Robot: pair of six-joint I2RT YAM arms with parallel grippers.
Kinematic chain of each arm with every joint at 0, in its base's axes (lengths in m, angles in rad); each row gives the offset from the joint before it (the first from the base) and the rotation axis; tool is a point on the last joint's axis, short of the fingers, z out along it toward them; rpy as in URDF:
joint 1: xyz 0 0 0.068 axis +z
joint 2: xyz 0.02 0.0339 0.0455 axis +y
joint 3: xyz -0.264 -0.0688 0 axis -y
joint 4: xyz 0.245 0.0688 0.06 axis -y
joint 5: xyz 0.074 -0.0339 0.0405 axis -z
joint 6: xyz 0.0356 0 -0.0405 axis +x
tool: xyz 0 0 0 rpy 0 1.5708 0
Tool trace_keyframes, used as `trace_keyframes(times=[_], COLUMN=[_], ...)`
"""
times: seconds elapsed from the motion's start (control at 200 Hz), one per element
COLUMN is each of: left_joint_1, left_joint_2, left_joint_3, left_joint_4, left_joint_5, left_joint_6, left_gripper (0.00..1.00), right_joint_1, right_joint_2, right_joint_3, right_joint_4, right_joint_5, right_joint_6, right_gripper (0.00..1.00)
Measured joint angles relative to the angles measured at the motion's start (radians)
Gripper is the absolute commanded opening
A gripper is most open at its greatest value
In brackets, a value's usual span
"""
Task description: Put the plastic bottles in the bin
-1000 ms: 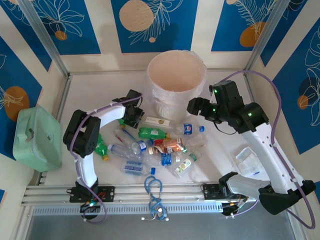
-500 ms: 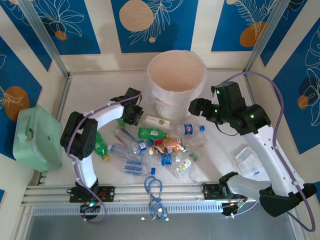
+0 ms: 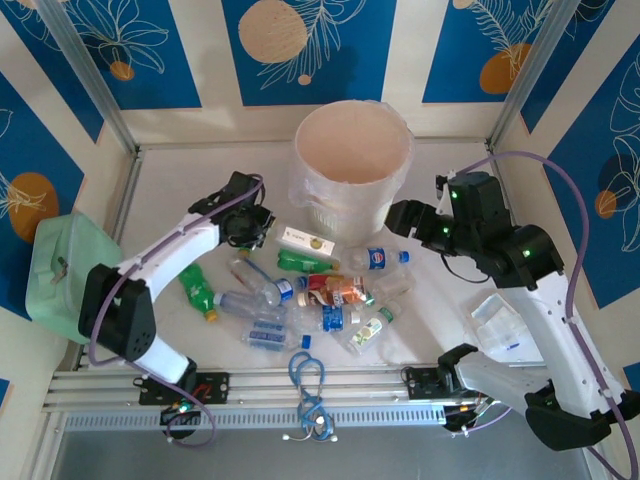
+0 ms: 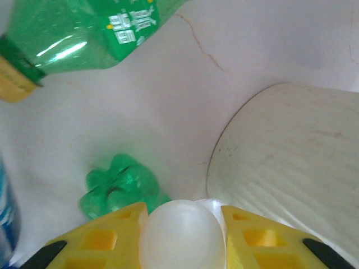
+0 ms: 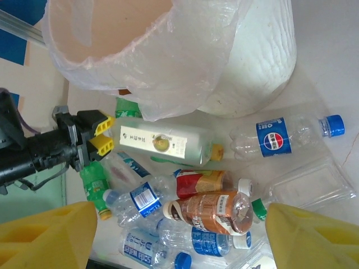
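Cream-white bottle (image 3: 305, 240) with a pale label: clamped at its rounded base in the left gripper (image 3: 262, 226), yellow fingers (image 4: 106, 241) pressed to either side of it. Lies just in front of the bin (image 3: 350, 195), close beside the wall, outside it. Runs left-right across the table (image 3: 180, 180), right end angled slightly toward the near edge. Points its yellowish cap right and its base at the left arm. Cannot tell whether lifted clear of the table.

Right gripper (image 3: 398, 216): hangs just right of the bin, jaws wide apart, nothing between them.

Bin: stands upright, mouth up, translucent bag liner (image 5: 185, 73) draped over the rim.

Other bottles, piled on the table between the arms, in front of the bin:
- Pepsi-labelled clear bottle (image 3: 378, 259): lies left-right, blue cap to the right.
- green bottle (image 3: 198, 292): lies diagonal at the left of the pile, yellow cap toward the near edge.
- second green bottle (image 3: 300, 264): lies left-right, just on the near side of the held one.
- red and orange labelled bottles (image 3: 345, 291), blue-labelled clear bottle (image 3: 265, 335): roughly left-right, packed close.
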Motion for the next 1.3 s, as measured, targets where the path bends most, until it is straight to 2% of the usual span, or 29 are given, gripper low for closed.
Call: trace_keyframes(times=[0.17, 0.345, 0.64, 0.85, 1.02, 1.13, 1.3], left_joint_1=[0.008, 0.034, 0.103, 0.108, 0.11, 0.11, 0.11], left_joint_2=[-0.117, -0.215, -0.224, -0.171, -0.13, -0.137, -0.141], left_joint_3=[-0.044, -0.018, 0.164, 0.219, 0.243, 0.237, 0.221], left_joint_4=[-0.066, -0.104, -0.067, 0.11, 0.323, 0.519, 0.842], left_joint_5=[-0.003, 0.012, 0.248, 0.513, 0.693, 0.772, 0.847], left_joint_6=[0.045, 0.175, 0.478, 0.562, 0.555, 0.527, 0.44], left_gripper=[0.31, 0.29, 0.25, 0.24, 0.24, 0.24, 0.15], right_joint_1=[0.0, 0.0, -0.028, -0.03, -0.03, -0.03, -0.035], right_joint_2=[-0.003, 0.006, 0.088, 0.185, 0.286, 0.3, 0.281], right_joint_3=[0.0, 0.011, 0.122, 0.162, 0.246, 0.25, 0.22], right_joint_4=[-0.007, -0.001, 0.053, 0.115, 0.119, 0.123, 0.192], right_joint_5=[-0.033, -0.136, -0.377, -0.516, -0.588, -0.635, -0.736], right_joint_6=[0.01, 0.011, -0.024, -0.066, -0.119, -0.126, -0.1], right_gripper=[0.79, 0.81, 0.85, 0.91, 0.94, 0.95, 0.96])
